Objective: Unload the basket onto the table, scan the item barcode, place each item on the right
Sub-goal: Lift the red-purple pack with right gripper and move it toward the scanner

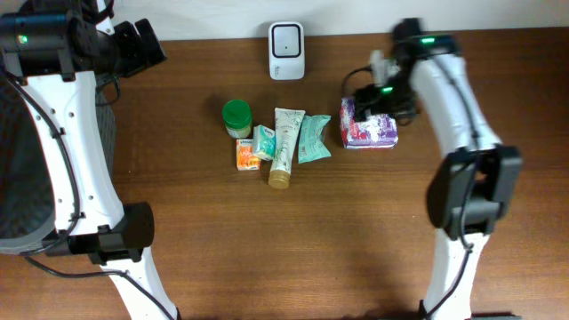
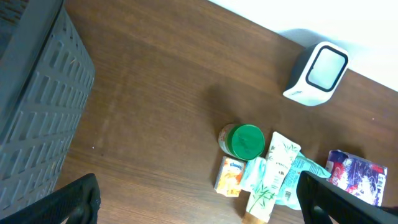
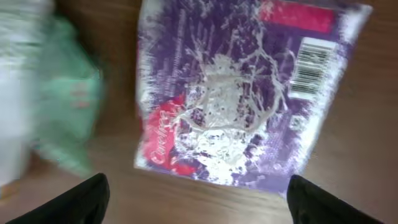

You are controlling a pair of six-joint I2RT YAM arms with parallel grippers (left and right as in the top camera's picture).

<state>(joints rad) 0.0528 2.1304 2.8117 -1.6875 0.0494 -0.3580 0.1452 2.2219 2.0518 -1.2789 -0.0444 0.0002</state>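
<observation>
Overhead, the left gripper [image 1: 147,44] hangs wide open and empty at far left. Right of the scanner [image 1: 286,51], the purple packet [image 1: 369,131] lies flat on the table [image 1: 267,240], barcode [image 3: 314,68] up, under the right gripper [image 3: 198,186], jaws spread and empty.

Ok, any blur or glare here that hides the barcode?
Right wrist: glare on the wrinkled wrap of the purple packet, the barcode with bars still distinct, the green packet at left blurred. Overhead: sharp but for the blurred right arm, evenly lit. Left wrist: sharp, no glare.
</observation>
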